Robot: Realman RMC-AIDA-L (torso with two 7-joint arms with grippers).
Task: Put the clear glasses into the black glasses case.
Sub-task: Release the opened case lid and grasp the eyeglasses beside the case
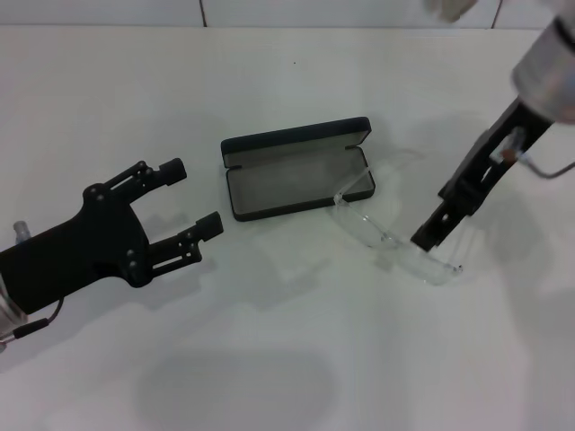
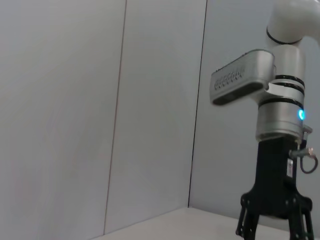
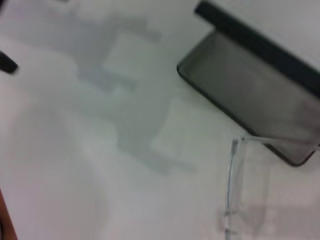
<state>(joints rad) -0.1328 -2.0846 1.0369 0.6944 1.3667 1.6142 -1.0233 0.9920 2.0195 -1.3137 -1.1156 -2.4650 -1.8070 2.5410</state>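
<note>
Open black case, clear glasses beside it.
You have the black glasses case (image 1: pixel 296 180) lying open; the clear glasses (image 1: pixel 386 233) touch its right end.

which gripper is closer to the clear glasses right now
The right. The right gripper is above the clear glasses, over the frame, just beside the open black glasses case. The left gripper hovers open on the case's far side, well away from them.
</note>
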